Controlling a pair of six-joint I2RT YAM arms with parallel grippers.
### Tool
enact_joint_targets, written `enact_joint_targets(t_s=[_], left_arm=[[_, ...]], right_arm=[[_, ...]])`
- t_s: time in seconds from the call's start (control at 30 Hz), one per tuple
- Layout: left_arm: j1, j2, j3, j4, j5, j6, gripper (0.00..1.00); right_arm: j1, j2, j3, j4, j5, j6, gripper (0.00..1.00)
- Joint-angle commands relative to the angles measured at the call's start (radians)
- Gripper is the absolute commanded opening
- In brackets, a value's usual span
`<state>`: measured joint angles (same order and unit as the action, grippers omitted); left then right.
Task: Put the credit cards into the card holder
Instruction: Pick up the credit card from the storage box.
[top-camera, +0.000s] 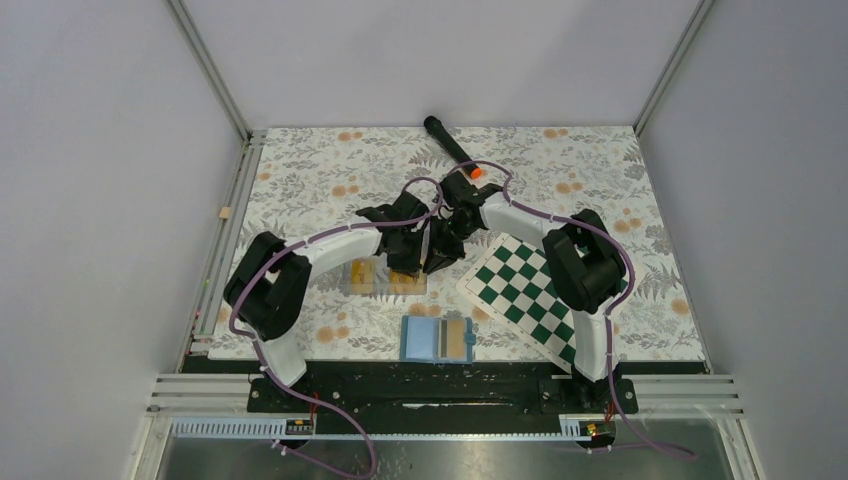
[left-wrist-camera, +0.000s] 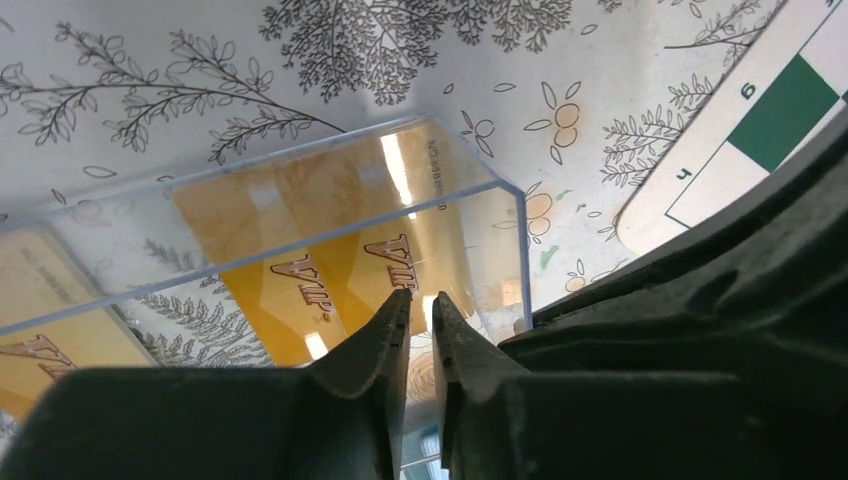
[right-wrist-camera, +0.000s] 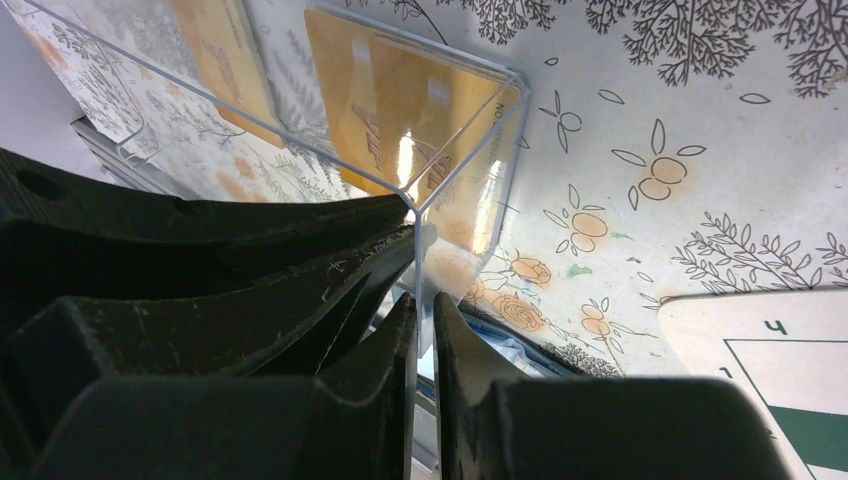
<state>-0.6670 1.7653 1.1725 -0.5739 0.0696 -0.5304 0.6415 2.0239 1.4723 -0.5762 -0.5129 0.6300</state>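
Orange-yellow credit cards (left-wrist-camera: 300, 215) lie flat inside the clear tray (left-wrist-camera: 478, 165), mid-table. The blue card holder (top-camera: 422, 340) lies open nearer the arm bases, apart from it. The right gripper (right-wrist-camera: 420, 310) is clamped on the tray's corner wall. The left gripper (left-wrist-camera: 420, 305) is nearly closed beside it, on what I cannot tell. Crowded so, the arms could, I judge, tip the tray or bump each other. The cards carry what looks like "VIP"; the chessboard (top-camera: 525, 285) border shows 6 and 4.

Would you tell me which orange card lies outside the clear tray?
The credit card on the blue card holder; the others sit inside the clear tray.
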Motion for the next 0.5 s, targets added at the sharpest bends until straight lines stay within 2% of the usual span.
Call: enact_joint_targets(t_s=[0.0,0.13,0.47], left_arm=[[0.024,-0.025,0.005,0.000,-0.039,-0.001,0.19],[0.057,-0.032,-0.036,0.014,-0.024,-0.006,0.25],[0.074,0.008,-0.065,0.018,0.008,-0.009,0.26]], right_arm=[[0.008,-0.031,-0.012,0.012,-0.007,-0.001,0.09],[0.009,-0.033,-0.017,0.012,-0.009,-0.004,0.09],[0.009,-0.034,-0.030,0.022,-0.017,-0.003,0.09]])
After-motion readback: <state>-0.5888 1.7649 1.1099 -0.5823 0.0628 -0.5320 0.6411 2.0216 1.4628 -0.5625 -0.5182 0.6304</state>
